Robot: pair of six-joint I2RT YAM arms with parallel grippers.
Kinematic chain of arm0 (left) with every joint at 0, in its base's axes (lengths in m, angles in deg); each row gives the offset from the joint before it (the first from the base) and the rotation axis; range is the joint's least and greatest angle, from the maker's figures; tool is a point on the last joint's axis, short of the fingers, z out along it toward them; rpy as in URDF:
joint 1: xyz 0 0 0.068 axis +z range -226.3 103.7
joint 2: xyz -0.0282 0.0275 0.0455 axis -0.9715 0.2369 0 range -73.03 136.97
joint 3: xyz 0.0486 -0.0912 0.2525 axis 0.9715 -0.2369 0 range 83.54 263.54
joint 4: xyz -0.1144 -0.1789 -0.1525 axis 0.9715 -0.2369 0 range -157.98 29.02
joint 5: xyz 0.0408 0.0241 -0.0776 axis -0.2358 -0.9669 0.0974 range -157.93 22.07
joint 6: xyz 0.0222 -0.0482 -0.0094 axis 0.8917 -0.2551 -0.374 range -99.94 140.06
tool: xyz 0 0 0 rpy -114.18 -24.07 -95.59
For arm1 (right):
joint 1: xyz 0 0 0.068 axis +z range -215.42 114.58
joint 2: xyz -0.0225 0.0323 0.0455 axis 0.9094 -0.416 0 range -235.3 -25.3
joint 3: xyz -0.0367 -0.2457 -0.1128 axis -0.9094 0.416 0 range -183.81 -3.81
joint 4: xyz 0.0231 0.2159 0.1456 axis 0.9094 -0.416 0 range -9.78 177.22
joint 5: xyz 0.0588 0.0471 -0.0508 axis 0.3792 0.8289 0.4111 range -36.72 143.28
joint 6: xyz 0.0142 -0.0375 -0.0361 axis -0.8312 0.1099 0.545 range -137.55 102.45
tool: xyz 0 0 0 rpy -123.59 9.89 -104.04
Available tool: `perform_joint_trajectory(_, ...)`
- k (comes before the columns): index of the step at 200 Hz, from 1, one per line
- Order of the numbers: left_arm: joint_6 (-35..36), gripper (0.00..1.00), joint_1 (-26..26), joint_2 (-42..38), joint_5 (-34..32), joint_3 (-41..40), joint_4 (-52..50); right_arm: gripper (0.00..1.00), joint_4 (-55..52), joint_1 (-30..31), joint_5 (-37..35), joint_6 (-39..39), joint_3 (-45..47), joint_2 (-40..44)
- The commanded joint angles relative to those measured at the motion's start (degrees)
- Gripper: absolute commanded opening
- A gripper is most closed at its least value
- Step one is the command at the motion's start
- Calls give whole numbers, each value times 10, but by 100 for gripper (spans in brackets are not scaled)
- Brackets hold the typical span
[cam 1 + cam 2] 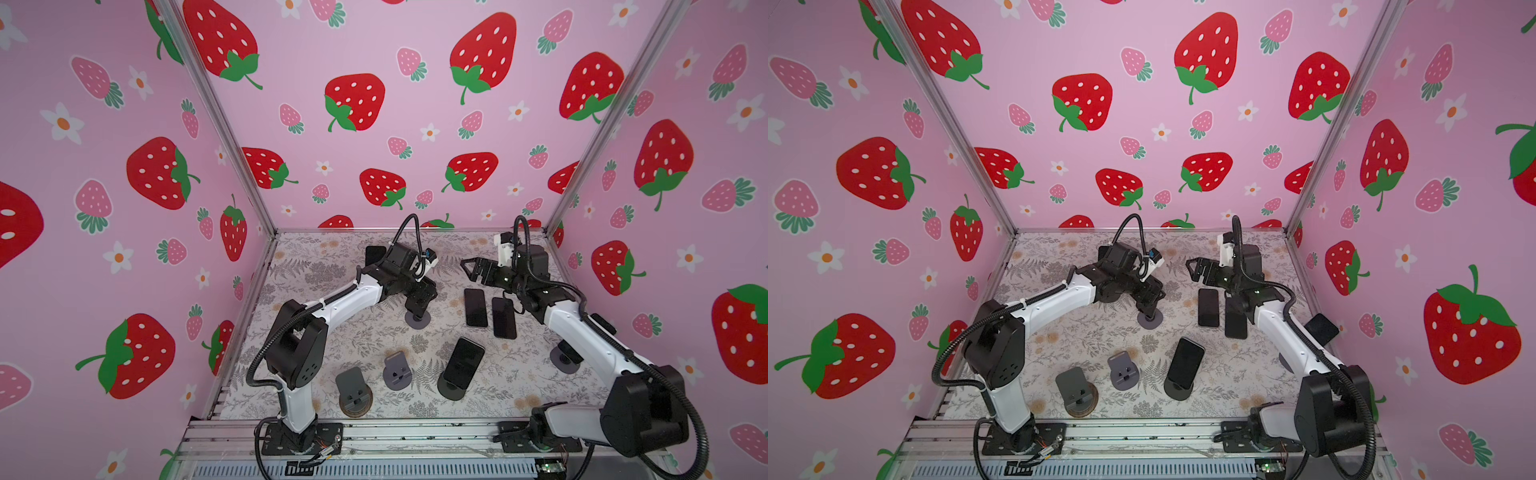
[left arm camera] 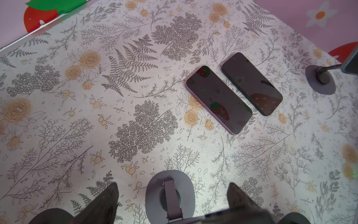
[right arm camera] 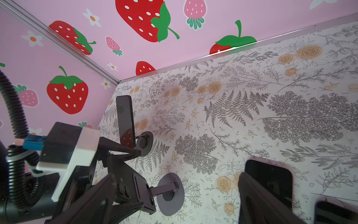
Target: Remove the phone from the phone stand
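My left gripper [image 1: 419, 301] points down over a grey phone stand [image 1: 417, 321] in mid table. Its fingers [image 2: 108, 199] stand apart on either side of the stand's oval base [image 2: 153, 194]. Between them sits the dark phone [image 3: 144, 195] on the stand's head, seen edge on in the right wrist view and as a blurred dark edge [image 2: 219, 216] in the left wrist view. I cannot tell if the fingers touch it. My right gripper [image 1: 467, 268] hangs open and empty above the back of the table, aimed toward the left arm.
Two phones [image 1: 476, 307] [image 1: 503, 318] lie flat side by side right of the stand. Another phone leans on a black stand [image 1: 461, 365] in front. Two empty stands [image 1: 353, 390] [image 1: 397, 370] are at front left. More phones on stands are at back left [image 3: 126, 120] and far right [image 1: 1320, 328].
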State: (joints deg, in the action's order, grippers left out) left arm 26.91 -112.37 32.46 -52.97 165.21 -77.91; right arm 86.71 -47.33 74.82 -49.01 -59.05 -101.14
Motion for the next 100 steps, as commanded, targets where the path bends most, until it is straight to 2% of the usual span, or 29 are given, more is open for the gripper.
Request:
perform_joint_trajectory(1,5,89,-3,12,-12,-5,-5,100,-3,-2,7,4,-17,-6)
perform_joint_trajectory(67,-3,82,-4,-6,-35,-10,-22,100,1,-2,0,0,-8,0)
perform_joint_trajectory(100,-15,77,-4,-5,-21,7,-31,100,6,-2,11,-7,-12,-8)
